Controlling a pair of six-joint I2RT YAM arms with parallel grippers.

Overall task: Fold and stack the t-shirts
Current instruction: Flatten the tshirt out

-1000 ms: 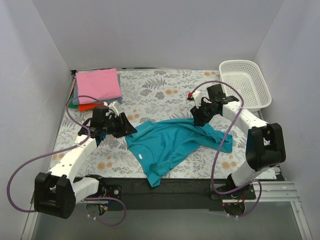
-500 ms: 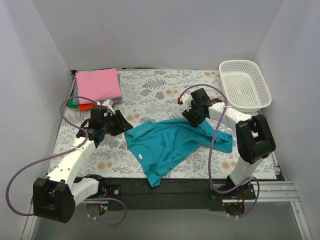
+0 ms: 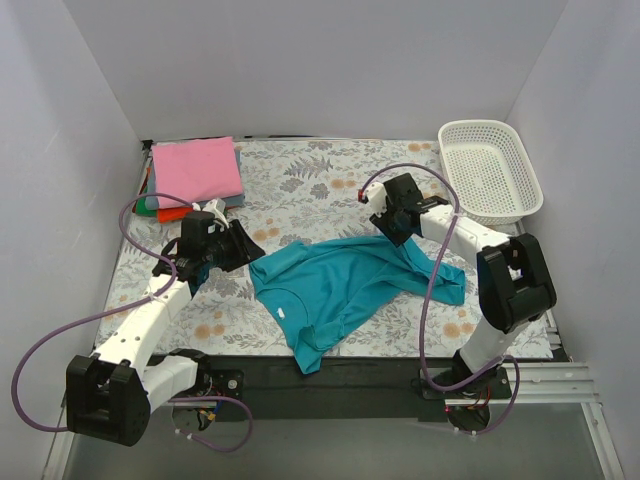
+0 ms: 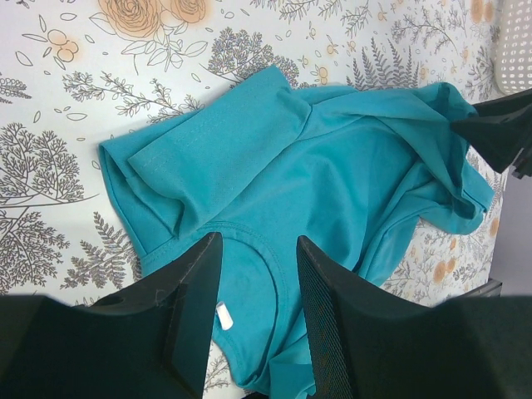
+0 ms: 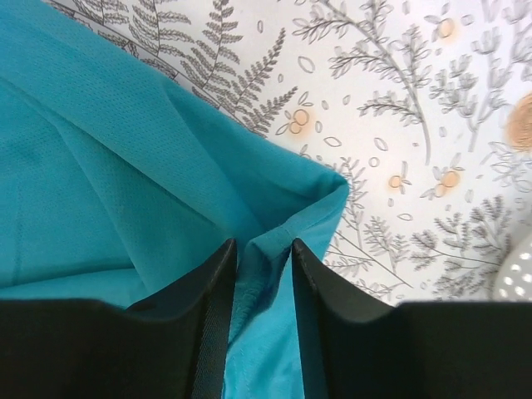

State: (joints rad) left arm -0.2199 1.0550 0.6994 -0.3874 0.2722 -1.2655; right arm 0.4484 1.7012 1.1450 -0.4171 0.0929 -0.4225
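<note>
The teal-blue t-shirt (image 3: 340, 285) lies crumpled and spread on the floral table cloth, in the middle near the front. My left gripper (image 3: 250, 250) is open and empty, just off the shirt's left edge; in the left wrist view its fingers (image 4: 258, 241) frame the collar and white label of the shirt (image 4: 332, 166). My right gripper (image 3: 397, 228) is at the shirt's far right corner, part open around a bunched fold of its hem (image 5: 263, 245). A folded stack stands at the far left: pink (image 3: 195, 168) on top, with orange-red (image 3: 175, 213) and green (image 3: 148, 203) edges showing below.
A white mesh basket (image 3: 490, 170) stands at the far right corner. Grey walls close in the left, back and right sides. The floral cloth (image 3: 300, 180) covers the table. The right arm's tip shows in the left wrist view (image 4: 499, 133).
My right gripper slid left along the shirt's far edge, then a little back to the right, now at the hem corner. My left gripper shifted slightly left and stays open.
</note>
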